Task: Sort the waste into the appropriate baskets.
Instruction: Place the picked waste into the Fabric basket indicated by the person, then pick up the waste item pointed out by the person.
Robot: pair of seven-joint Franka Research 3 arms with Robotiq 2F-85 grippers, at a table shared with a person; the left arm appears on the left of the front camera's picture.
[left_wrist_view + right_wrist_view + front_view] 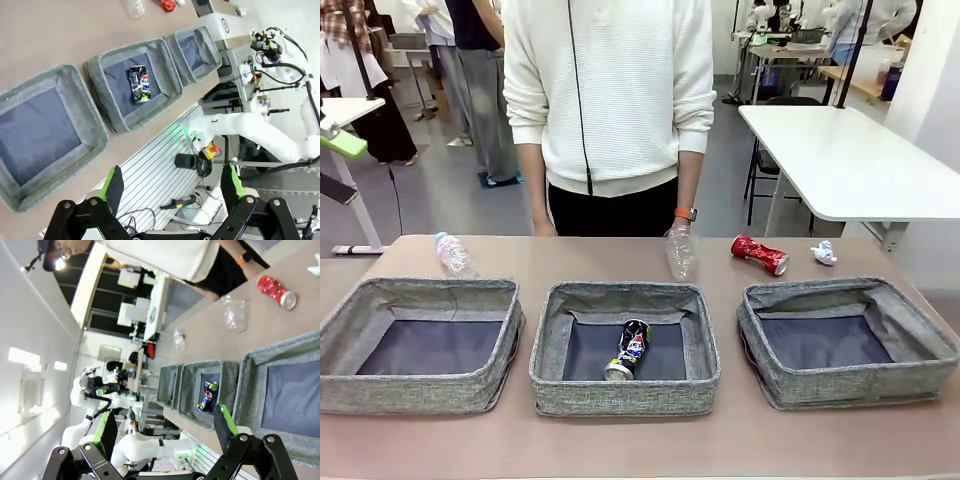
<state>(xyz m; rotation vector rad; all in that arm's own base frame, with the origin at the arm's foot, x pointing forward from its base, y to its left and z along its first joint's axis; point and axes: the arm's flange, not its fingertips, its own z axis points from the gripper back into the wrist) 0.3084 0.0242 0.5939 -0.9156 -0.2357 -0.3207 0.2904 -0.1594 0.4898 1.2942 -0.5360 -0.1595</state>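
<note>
With the left tool [171,172] and right tool [164,414] both spread and empty and the dark can [632,348] already in the middle basket [625,395], the crushed red can [758,253] on the table [620,440] would probably best be pinched across its narrow waist.

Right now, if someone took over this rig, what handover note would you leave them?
Grippers: the left gripper and the right gripper are both open, holding nothing, raised on the robot's side of the baskets.
Done: the dark printed drink can lies in the middle basket, the only item binned.
Left, all on the table on the person's side: the clear plastic bottle behind the left basket; the clear plastic cup behind the middle basket; the crushed red can and the crumpled white paper ball behind the right basket.
</note>
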